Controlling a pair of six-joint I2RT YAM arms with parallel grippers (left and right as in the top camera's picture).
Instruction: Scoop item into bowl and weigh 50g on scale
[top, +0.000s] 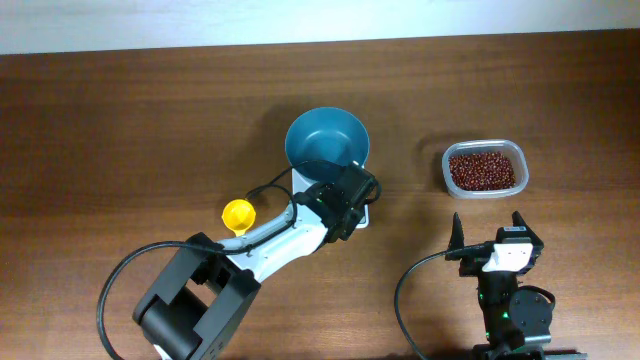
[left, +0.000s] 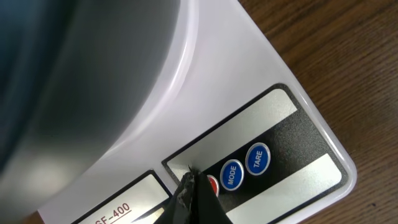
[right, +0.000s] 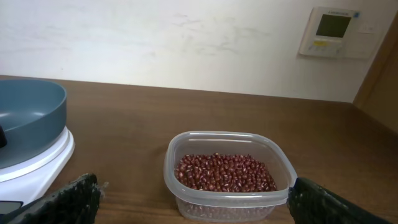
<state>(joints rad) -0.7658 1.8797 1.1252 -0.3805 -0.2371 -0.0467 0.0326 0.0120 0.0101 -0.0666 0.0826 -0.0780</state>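
The teal bowl (top: 326, 138) stands on the white scale (top: 361, 217); its rim shows at the left of the right wrist view (right: 28, 112). My left gripper (left: 191, 182) is shut, its tips pressed on the scale's front panel (left: 298, 155) at the red button (left: 212, 184), beside the blue MODE and TARE buttons. In the overhead view it covers the scale's front (top: 345, 195). The red-brown beans (top: 484, 168) lie in a clear plastic container (top: 449, 165) at the right, also close in the right wrist view (right: 224, 172). My right gripper (top: 489, 228) is open and empty, near the container's front.
A yellow scoop (top: 238, 214) lies on the table left of the scale, beside my left arm. A wall with a white control panel (right: 334, 31) stands behind the table. Black cables loop near both grippers.
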